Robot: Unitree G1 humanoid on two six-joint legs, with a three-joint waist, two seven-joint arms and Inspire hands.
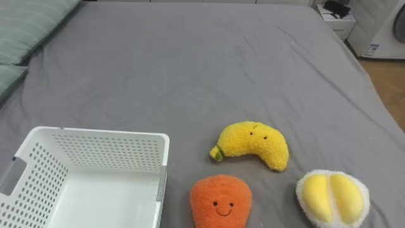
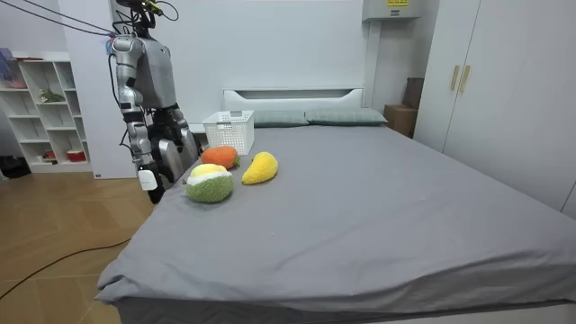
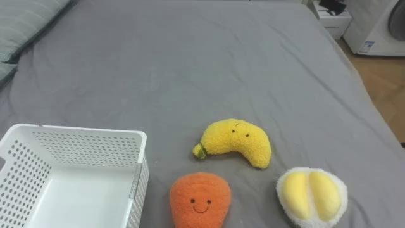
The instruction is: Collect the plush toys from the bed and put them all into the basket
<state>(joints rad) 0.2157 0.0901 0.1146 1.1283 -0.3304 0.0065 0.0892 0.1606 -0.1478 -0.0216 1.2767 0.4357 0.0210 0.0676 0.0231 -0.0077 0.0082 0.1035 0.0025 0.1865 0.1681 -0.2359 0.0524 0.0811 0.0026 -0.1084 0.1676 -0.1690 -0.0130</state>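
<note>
While the robot stood on the wooden floor (image 1: pixel 389 88) against the long side of the grey bed (image 1: pixel 190 63), all three toys lay uncollected on the sheet close to its near edge. A plush banana (image 1: pixel 253 144) lay farthest in. An orange plush carrot with a smiling face (image 1: pixel 220 201) lay just nearer, apart from the banana, and a plush fruit with yellow segments in a white rim (image 1: pixel 332 196) lay to the near right. A white perforated basket (image 1: pixel 95 142) sat at the near left, its right wall just beside the carrot, with nothing visible inside. Beyond the toys the sheet ran bare to the far edge, with striped pillows (image 1: pixel 25 25) at the far left and a white nightstand (image 1: pixel 338 19) past the far right corner. In the room view the right hand (image 2: pixel 149 180) hung beside the mattress edge; whether it was open or closed could not be told.
</note>
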